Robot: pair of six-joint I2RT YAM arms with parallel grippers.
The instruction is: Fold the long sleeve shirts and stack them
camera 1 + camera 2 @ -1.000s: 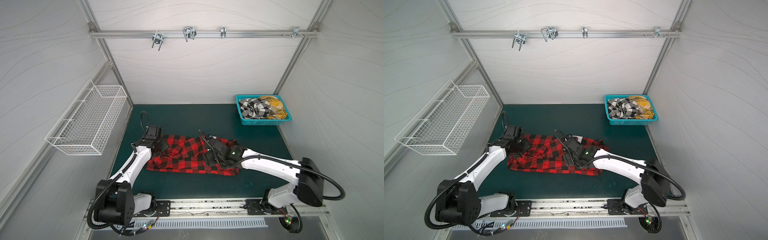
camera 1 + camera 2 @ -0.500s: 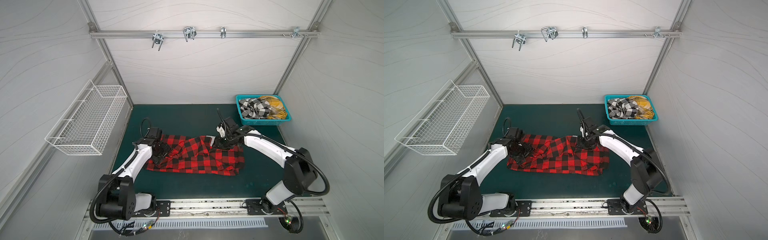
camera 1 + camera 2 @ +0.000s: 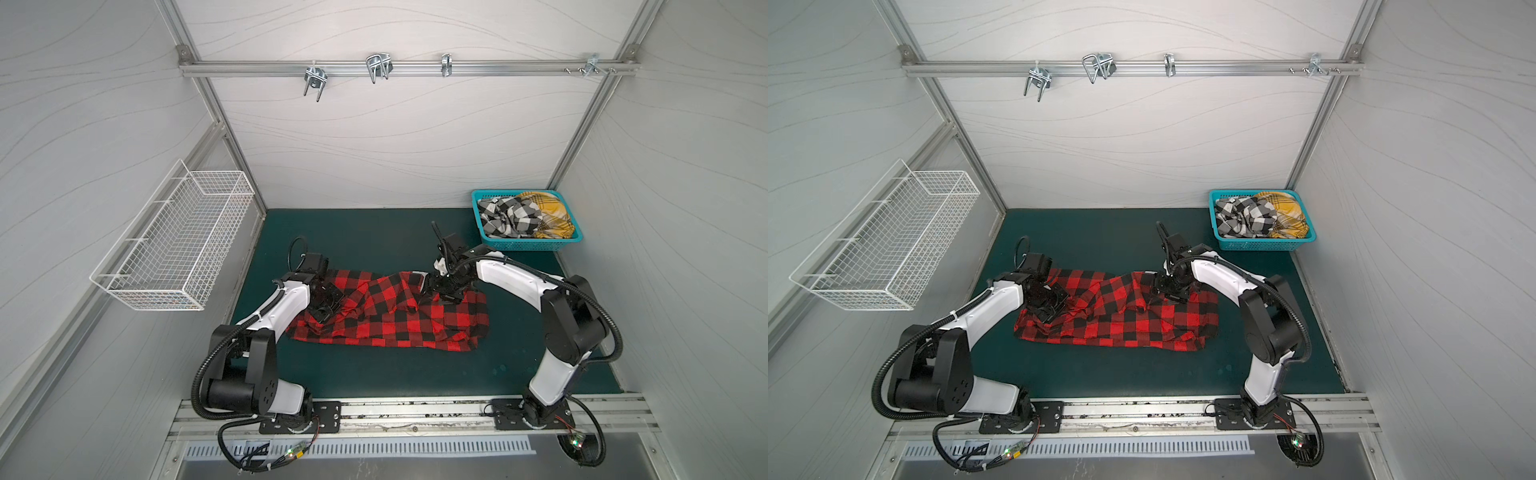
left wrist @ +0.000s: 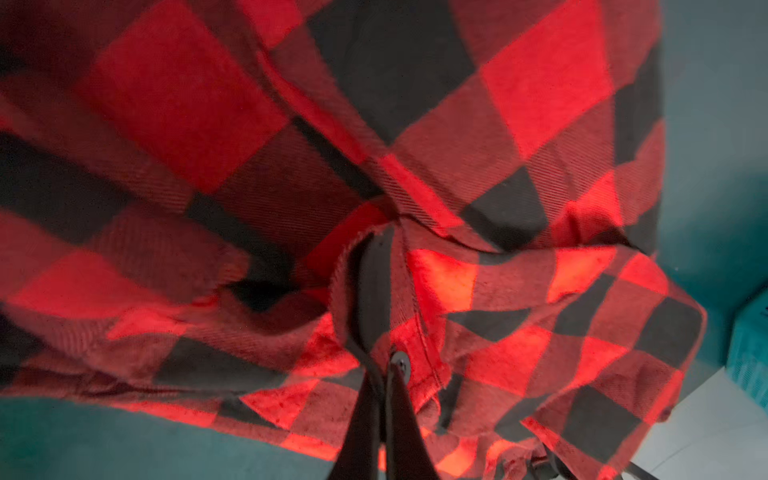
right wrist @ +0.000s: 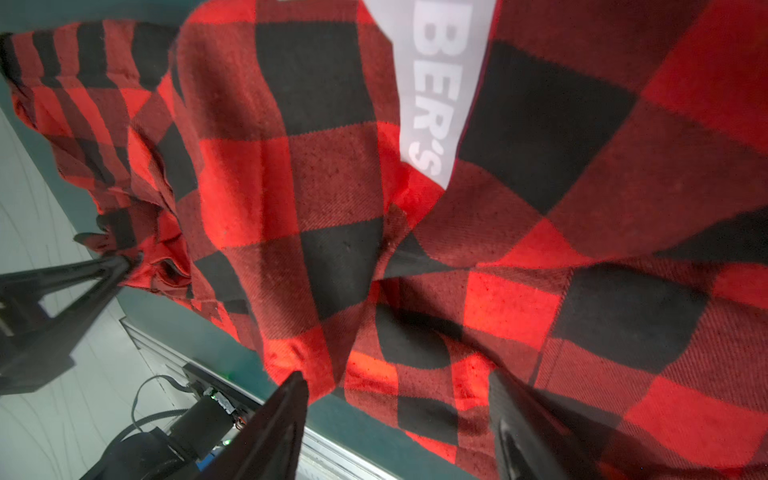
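Red-and-black shirt (image 3: 399,316): spread crosswise and rumpled on the middle of the green table (image 3: 374,232); large buffalo check; long edge towards the arm bases fairly straight, far edge bunched into folds

Writing: white capitals "BER'S" (image 5: 432,104) on a pale grey band across the cloth, read in the right wrist view; start of the word cut off by the frame edge; no other label or brand legible

Left hand (image 3: 325,311): at the left end of the shirt; fingers (image 4: 374,291) pressed together, a fold of the checked cloth pinched between them and wrapped over the tips in the left wrist view

Right hand (image 3: 446,291): over the far right part of the shirt; fingers (image 5: 291,415) spread wide, cloth lying below the gap, nothing clamped

Teal basket (image 3: 523,246): far right corner of the table, well apart from the spread shirt

Black-and-white shirt (image 3: 509,218): crumpled in the left part of the basket

Mustard-yellow shirt (image 3: 548,216): crumpled just beside it, in the right part of the basket; touching

White wire basket (image 3: 174,241): mounted on the left wall; no lettering visible

Metal rail (image 3: 415,68): across the back wall, hung with hooks
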